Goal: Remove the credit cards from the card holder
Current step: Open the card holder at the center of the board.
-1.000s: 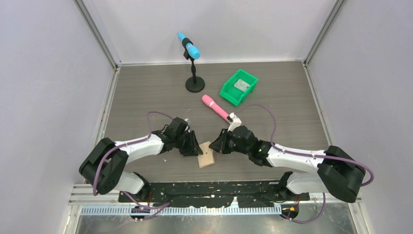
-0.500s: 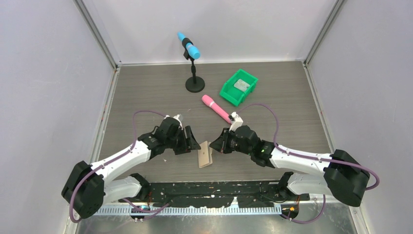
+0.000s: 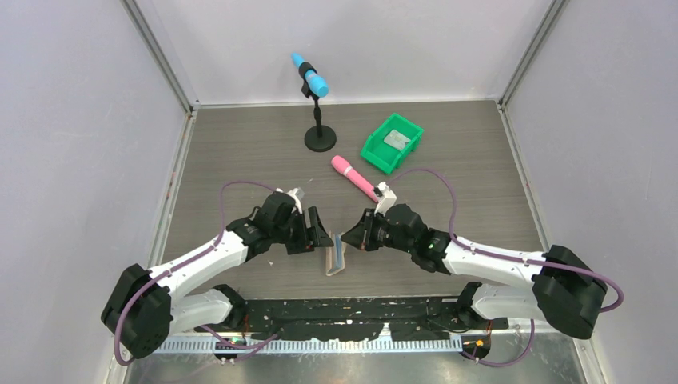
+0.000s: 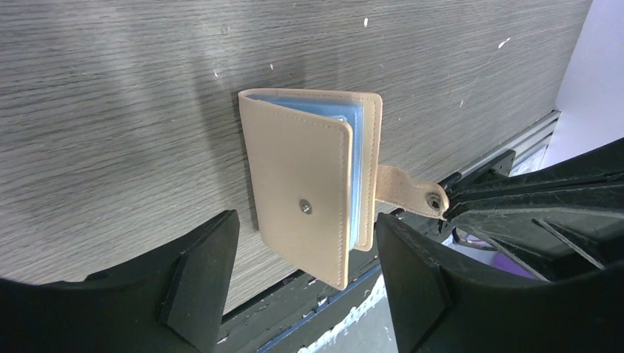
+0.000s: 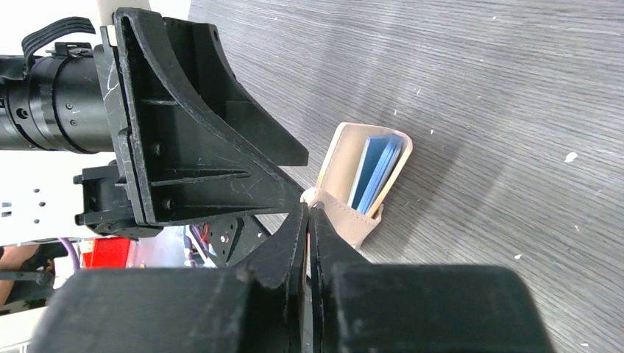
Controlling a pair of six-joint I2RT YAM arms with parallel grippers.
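Observation:
The tan card holder (image 3: 337, 254) stands partly open near the table's front edge, and blue credit cards (image 5: 375, 169) show between its covers (image 4: 309, 184). My right gripper (image 5: 309, 209) is shut on the holder's snap strap (image 4: 408, 195) and holds that cover raised. Left of the holder, my left gripper (image 3: 318, 234) is open. Its two fingers flank the holder (image 4: 305, 257) without touching it. A pale grey card (image 3: 396, 138) lies in the green bin.
The green bin (image 3: 379, 152) sits at the back right. A pink handheld object (image 3: 356, 178) lies between the bin and the arms. A blue microphone on a black stand (image 3: 318, 136) is at the back centre. The table's metal front rail runs just below the holder.
My left gripper has opened and drawn back off the holder. The right gripper, closed on the strap, has tipped the holder's cover up from flat to nearly on edge.

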